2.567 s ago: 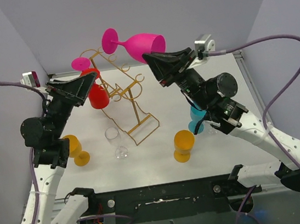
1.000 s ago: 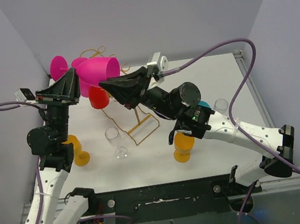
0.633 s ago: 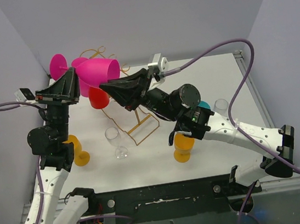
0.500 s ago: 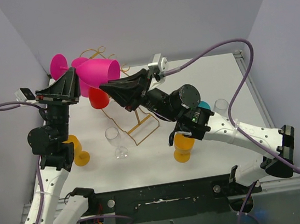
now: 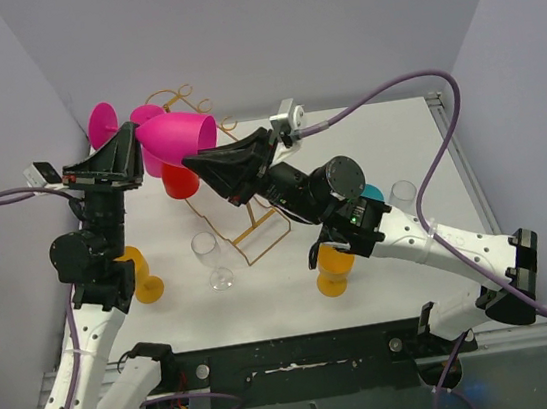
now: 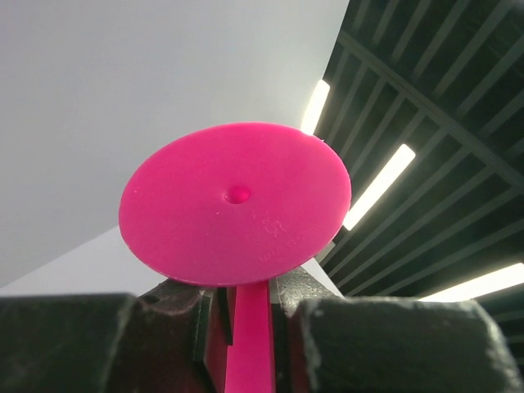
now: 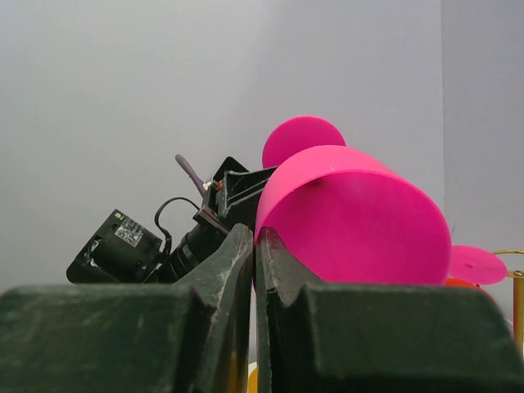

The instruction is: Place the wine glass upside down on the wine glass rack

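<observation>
Status: not done. The wine glass (image 5: 179, 136) is not yet on the rack. It is held on its side in the air at far left, over the top of the wine glass rack (image 5: 268, 245).

- Left hand (image 6: 248, 315): clenched on the stem, just under the flat foot disc.
- Right hand (image 7: 255, 246): pinching the bowl rim.

Remaining: invert and hang.

Glass: opaque magenta, smooth, looks plastic. Rack: thin gold wire with curled hooks.
</observation>
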You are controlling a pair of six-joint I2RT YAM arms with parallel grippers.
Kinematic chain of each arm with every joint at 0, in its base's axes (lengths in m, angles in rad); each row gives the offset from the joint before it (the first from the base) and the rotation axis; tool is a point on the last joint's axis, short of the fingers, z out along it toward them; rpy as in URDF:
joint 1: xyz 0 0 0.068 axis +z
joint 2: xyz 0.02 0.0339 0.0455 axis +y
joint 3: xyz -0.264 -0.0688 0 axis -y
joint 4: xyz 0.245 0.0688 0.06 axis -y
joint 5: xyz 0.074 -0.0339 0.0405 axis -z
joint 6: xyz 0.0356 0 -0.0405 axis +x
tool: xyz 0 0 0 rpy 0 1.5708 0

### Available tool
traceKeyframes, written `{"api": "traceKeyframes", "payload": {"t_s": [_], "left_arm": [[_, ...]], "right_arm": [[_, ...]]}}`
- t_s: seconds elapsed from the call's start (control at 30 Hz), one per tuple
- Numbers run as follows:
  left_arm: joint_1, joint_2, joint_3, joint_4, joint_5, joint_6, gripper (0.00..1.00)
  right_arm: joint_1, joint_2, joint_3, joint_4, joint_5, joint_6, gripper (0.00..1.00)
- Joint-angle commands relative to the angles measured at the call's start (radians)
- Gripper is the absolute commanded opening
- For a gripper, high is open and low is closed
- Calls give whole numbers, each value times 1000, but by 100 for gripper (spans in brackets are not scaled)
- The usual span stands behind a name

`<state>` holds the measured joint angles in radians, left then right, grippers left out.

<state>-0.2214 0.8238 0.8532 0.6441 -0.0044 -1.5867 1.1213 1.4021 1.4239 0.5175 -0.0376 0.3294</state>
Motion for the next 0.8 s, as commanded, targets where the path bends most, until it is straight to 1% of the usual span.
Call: {"api": "traceKeyframes", "payload": {"t_s": [0.0,0.1,0.17,0.23,0.37,0.47,0.57,0.77], "left_arm": [[-2,-2,25,48,2,67,0],[-2,-3,34,45,14,103,0],[-2,-3,43,36,30,143,0],[-2,-5,53,17,38,196,0],[0,-5,96,-60,77,354,0],[8,-6,156,-180,117,531,0],[12,-5,222,-305,141,685,0],[13,2,370,-609,148,1038,0]], "right_arm": [[22,-35,6,25,-14,23,0],[22,-42,4,13,3,21,1],[23,-53,-1,4,23,19,7],[23,-68,-12,-6,43,16,16],[23,-104,-31,-65,100,4,40],[23,-153,-66,-108,152,-9,50],[23,-206,-108,-149,202,-21,54],[21,-317,-205,-197,288,-49,58]]}}
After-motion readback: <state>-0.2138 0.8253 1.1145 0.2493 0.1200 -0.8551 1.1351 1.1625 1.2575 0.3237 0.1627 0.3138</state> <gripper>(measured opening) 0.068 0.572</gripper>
